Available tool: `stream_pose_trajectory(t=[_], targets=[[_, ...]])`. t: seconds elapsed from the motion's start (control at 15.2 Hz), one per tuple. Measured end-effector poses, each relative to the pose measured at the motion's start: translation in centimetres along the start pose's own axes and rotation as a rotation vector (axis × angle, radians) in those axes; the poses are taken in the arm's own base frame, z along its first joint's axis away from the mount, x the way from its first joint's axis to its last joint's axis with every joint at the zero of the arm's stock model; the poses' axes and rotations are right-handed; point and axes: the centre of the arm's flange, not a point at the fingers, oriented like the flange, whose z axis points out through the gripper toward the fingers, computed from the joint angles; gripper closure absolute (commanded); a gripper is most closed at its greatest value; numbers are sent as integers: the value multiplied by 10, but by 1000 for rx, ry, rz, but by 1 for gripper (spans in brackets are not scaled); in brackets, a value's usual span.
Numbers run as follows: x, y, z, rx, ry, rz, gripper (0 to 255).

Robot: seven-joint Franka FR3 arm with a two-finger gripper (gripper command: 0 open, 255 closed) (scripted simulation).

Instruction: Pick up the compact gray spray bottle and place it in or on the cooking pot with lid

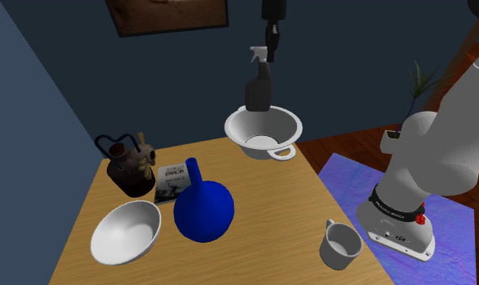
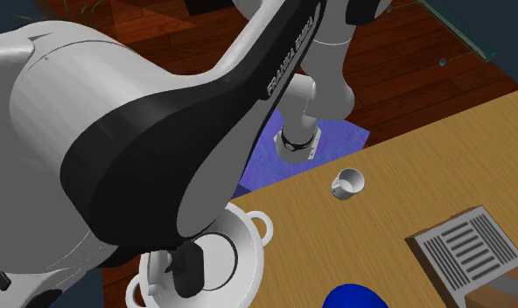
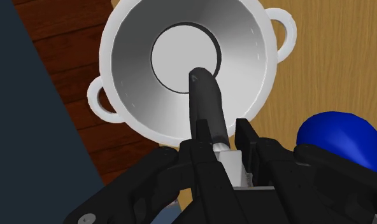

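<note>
A spray bottle (image 1: 258,94) with a dark body and a pale trigger head hangs upright in the air, and my gripper (image 1: 270,40) is shut on its top. Straight below it stands an open white pot (image 1: 232,127) with two loop handles, at the far end of the wooden table. No lid lies on the pot. In the wrist view the dark bottle (image 3: 204,105) points down from my gripper (image 3: 222,144) toward the pot's flat bottom (image 3: 174,57). In the second exterior view the bottle (image 2: 189,269) hovers just over the pot's rim (image 2: 259,255), partly hidden by the arm.
On the table stand a blue round vase (image 1: 203,210), a white bowl (image 1: 126,231), a white mug (image 1: 341,244), a book (image 1: 171,181) and a brown jug (image 1: 131,166). The pot stands close to the table's far edge, with wooden floor beyond it.
</note>
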Motion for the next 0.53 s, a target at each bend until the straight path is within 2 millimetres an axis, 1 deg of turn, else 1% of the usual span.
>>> stream_pose_trajectory(t=[0.53], targets=[[-4, 4, 42, 0, 0, 0, 255]])
